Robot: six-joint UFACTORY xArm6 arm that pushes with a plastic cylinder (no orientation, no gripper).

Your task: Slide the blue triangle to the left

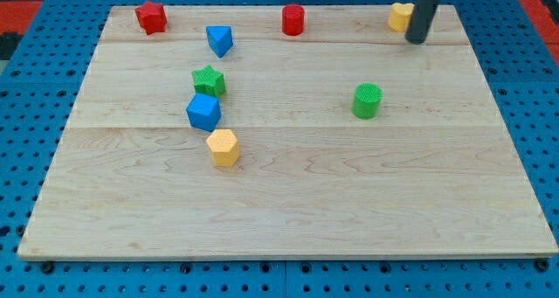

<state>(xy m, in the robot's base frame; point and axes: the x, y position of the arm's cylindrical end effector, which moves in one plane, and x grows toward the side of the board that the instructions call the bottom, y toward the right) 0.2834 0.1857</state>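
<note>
Blue triangle — my tip far right

Item: rod, one, upper right of the frame. Straight, cylindrical, uniformly dark grey to black, matte finish with a faint lighter sheen along one side. Upper part cut off by the frame edge. My tip: plain, blunt, rounded end, same dark colour.

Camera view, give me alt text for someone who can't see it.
A blue triangle sits near the top left of a wooden board, far from my tip, which rests at the top right beside a yellow block. Red, green, blue and yellow blocks lie scattered elsewhere.
</note>
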